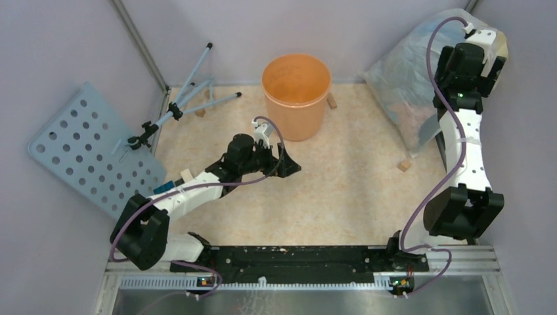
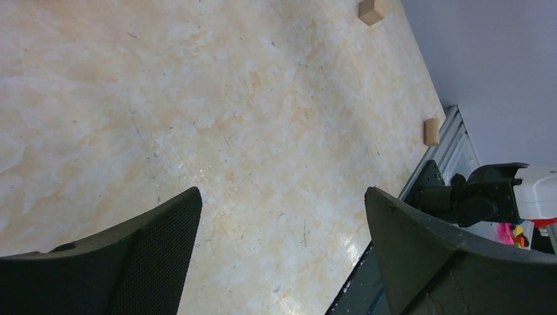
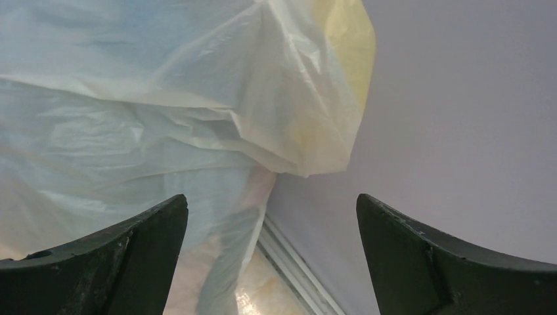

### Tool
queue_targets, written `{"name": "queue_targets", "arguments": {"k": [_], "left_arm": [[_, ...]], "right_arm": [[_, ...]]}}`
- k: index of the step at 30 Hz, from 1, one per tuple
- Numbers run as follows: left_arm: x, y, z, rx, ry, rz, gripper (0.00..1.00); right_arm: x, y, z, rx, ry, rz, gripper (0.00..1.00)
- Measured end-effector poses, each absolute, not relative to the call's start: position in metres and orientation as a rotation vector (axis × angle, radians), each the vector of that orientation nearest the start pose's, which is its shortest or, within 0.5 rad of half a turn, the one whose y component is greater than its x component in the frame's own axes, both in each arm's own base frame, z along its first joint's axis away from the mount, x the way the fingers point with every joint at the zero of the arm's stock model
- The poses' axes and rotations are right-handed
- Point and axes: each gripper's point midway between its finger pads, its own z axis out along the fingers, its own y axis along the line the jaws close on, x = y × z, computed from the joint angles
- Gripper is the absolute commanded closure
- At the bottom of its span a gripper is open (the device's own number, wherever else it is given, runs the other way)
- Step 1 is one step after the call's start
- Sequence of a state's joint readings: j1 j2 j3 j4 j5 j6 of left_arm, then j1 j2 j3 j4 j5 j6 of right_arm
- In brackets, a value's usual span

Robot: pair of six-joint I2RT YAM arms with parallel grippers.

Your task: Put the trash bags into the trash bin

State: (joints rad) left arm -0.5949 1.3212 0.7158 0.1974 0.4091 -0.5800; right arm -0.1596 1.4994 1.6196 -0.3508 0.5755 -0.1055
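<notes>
Overhead, the round orange plastic bucket is seen upright at the far side of the marbled beige tabletop. No thin black plastic bag is seen in any view, so its place cannot be told. In the left wrist view, the left gripper is held wide open over bare tabletop, with nothing between its jaws. In the right wrist view, the right gripper is spread wide and empty before the big translucent whitish-yellow stuffed bag. That stuffed bag, lying nearest, could be seized by mistake.
</notes>
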Motion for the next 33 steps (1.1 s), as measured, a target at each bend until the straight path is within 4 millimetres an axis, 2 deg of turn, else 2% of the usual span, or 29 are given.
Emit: {"name": "queue_targets", "arguments": {"k": [3,8,13,16,18,21,24,25,26,27,28,33], "left_arm": [[0.267,-0.294,0.163,0.325,2.106,-1.136,0.01],[0.269,-0.307,0.16,0.375,2.112,-1.132,0.01],[0.267,-0.313,0.149,0.404,2.142,-1.123,0.01],[0.27,-0.316,0.147,0.409,2.15,-1.118,0.01],[0.274,-0.319,0.147,0.409,2.148,-1.119,0.01],[0.276,-0.321,0.145,0.409,2.153,-1.118,0.01],[0.277,-0.322,0.142,0.407,2.162,-1.117,0.01],[0.277,-0.322,0.141,0.408,2.166,-1.117,0.01],[0.277,-0.322,0.14,0.408,2.167,-1.117,0.01],[0.277,-0.322,0.14,0.408,2.168,-1.118,0.01],[0.278,-0.323,0.141,0.408,2.166,-1.118,0.01],[0.28,-0.325,0.146,0.411,2.154,-1.121,0.01]], "right_arm": [[0.416,-0.187,0.375,0.496,1.75,-0.744,0.01],[0.409,-0.218,0.39,0.532,1.678,-0.745,0.01],[0.41,-0.231,0.412,0.527,1.629,-0.722,0.02],[0.426,-0.232,0.434,0.506,1.586,-0.696,0.04],[0.439,-0.232,0.441,0.487,1.584,-0.676,0.05],[0.458,-0.235,0.439,0.472,1.616,-0.66,0.05],[0.472,-0.24,0.426,0.472,1.668,-0.662,0.05],[0.474,-0.241,0.422,0.473,1.684,-0.663,0.19],[0.476,-0.241,0.416,0.473,1.704,-0.663,0.57],[0.478,-0.242,0.41,0.473,1.729,-0.66,0.81],[0.48,-0.242,0.404,0.468,1.752,-0.656,0.99],[0.489,-0.23,0.381,0.445,1.838,-0.549,1.0]]}}
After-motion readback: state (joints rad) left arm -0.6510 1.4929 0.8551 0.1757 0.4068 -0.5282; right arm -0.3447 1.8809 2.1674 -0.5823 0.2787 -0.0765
